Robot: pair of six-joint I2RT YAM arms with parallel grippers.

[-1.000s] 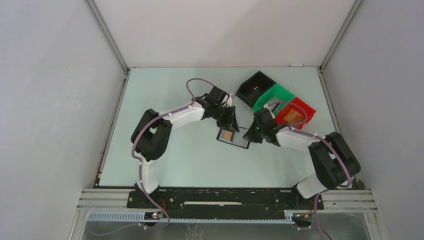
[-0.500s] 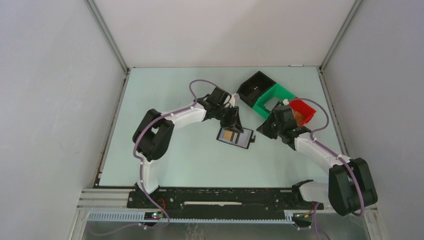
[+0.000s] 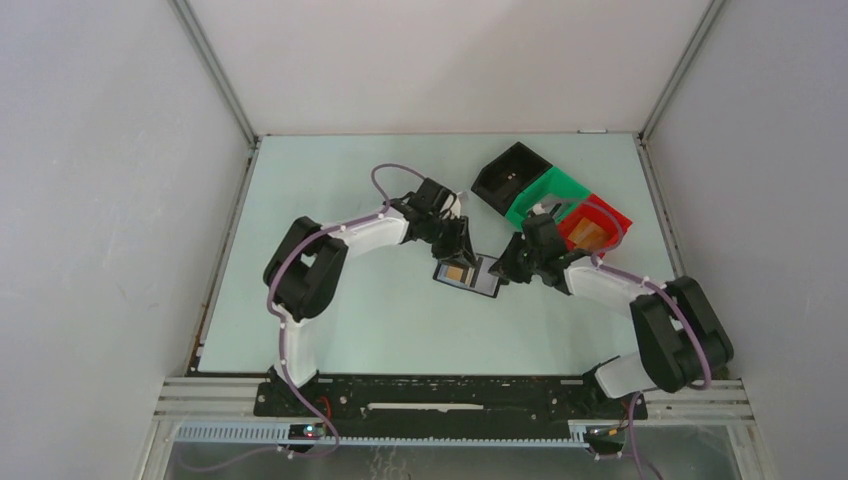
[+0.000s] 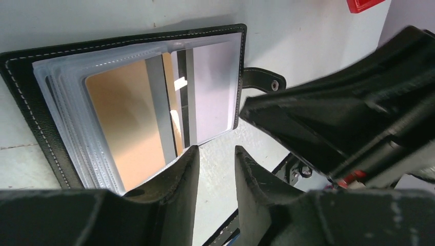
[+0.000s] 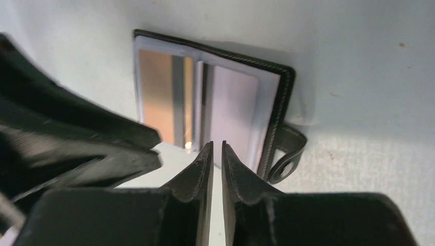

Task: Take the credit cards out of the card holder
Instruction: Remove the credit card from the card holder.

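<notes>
Near the middle of the pale green table (image 3: 350,330), found the card holder (image 3: 468,274) lying flat and open, inner side up, with the left gripper (image 3: 462,246) over its far edge and the right gripper (image 3: 506,268) at its right end. Through the left wrist camera, saw a stack of clear sleeves (image 4: 66,102) fanned across the black cover. Saw an orange-tan piece (image 4: 123,123) in the left half and a pale grey credit card (image 4: 213,87) in the right half, both tucked in their pockets. Noted the closure tab (image 4: 261,79) sticking out past the right edge. Found the left jaws a little spread with nothing between them, one fingertip over the near edge of the sleeves; could not tell whether touching. Found the right jaws almost pressed together, only a thin slit left, empty, pointing at the fold between the two halves. Beyond the holder, toward the far right, saw a black bin (image 3: 510,172), a green bin (image 3: 548,190) and a red bin (image 3: 605,222) set in a row, touching one another.
</notes>
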